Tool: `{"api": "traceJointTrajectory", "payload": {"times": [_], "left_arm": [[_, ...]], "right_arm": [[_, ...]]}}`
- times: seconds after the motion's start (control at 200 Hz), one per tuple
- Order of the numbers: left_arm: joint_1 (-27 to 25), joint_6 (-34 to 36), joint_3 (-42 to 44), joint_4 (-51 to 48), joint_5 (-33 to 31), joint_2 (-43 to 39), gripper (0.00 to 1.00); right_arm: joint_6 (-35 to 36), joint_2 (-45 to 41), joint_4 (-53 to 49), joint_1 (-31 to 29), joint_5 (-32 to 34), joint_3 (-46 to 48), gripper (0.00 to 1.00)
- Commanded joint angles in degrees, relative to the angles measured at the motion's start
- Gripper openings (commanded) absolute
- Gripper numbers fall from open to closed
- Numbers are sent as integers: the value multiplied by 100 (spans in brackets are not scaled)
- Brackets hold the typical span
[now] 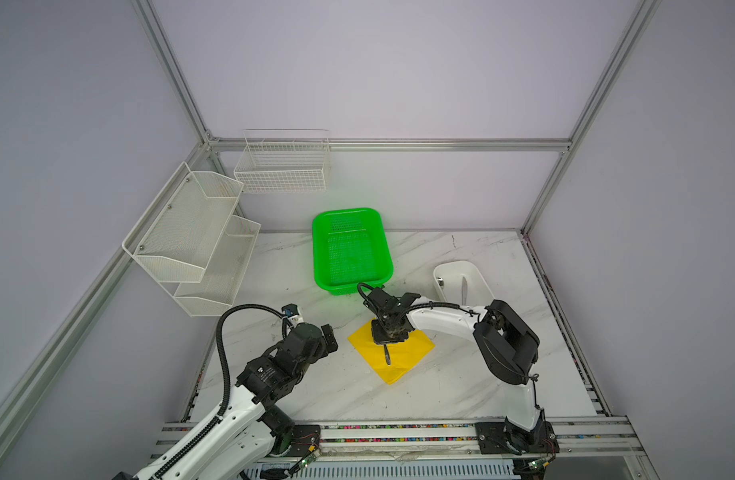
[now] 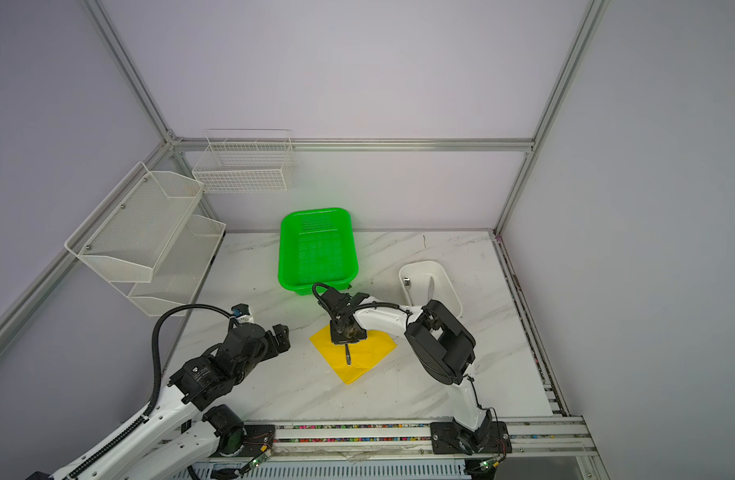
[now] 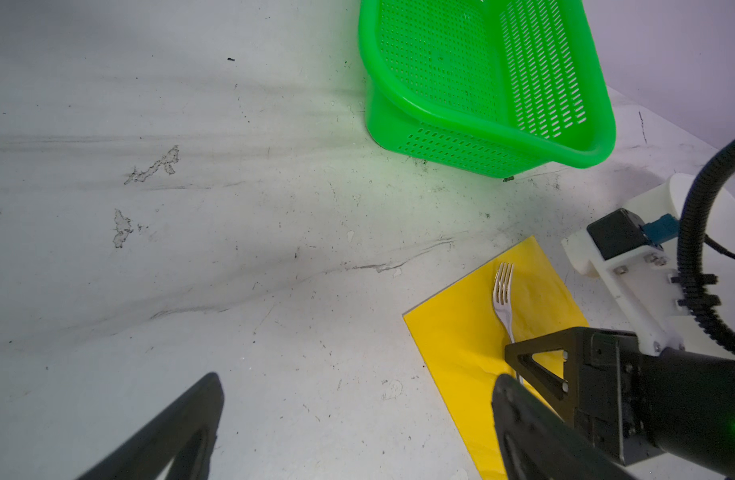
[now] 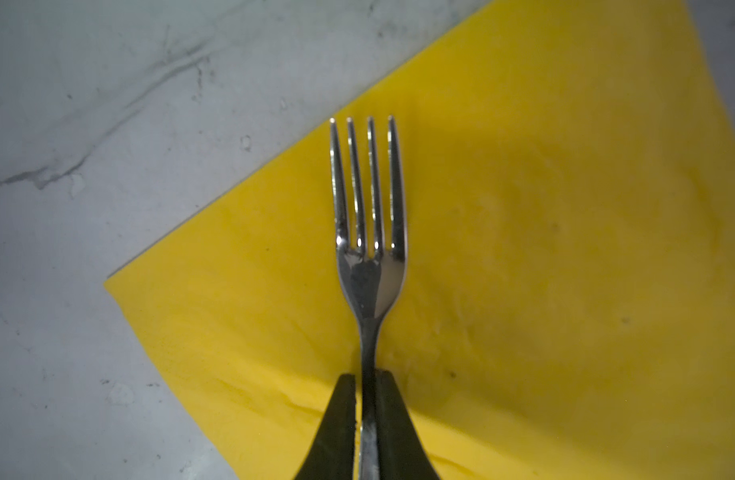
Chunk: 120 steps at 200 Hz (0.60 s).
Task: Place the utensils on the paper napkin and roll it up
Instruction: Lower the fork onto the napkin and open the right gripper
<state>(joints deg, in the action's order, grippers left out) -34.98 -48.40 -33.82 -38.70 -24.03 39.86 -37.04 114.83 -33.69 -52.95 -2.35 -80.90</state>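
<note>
nearest, left gripper (image 3: 357,380) above bare marble table (image 3: 191,249), fingers spread wide, holding nothing, parked just left of the napkin's left corner and apart from it.

next, paper napkin (image 1: 411,353), bright yellow, flat on the table and turned like a diamond, one corner toward the near edge. on it, fork (image 4: 370,270), shiny silver, laid along the near-to-far diagonal close to the middle. handle end toward the near edge, tines toward the far side, hidden under the wrist in both top views.

right gripper (image 4: 368,376) pointing straight down over the fork, fingers narrow, one on each side of the handle just behind the neck. pinching or slack: cannot tell from the wrist view. fork seemingly down on the paper, so probably a release and a straight lift to come, clear of the handle without dragging it sideways.

farther off to the right, white tray (image 1: 440,270) with the knife (image 1: 464,289) inside, blade running near to far, well apart from the napkin. plainly closer to the right arm than to the left.

farthest, green basket (image 1: 345,210), behind the napkin.
</note>
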Motion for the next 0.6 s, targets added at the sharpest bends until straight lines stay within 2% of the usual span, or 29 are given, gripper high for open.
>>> {"api": "traceJointTrajectory", "payload": {"times": [0.0,0.265,0.595], "left_arm": [[27,129,235,99,59,-22,100],[27,129,227,175,157,72,99],[33,6,219,207,266,115,100]], "right_arm": [[-120,16,-166,-47,138,-104,19],[-250,11,-85,-44,171,-32,12],[-410,-71,32,-33,237,29,11]]}}
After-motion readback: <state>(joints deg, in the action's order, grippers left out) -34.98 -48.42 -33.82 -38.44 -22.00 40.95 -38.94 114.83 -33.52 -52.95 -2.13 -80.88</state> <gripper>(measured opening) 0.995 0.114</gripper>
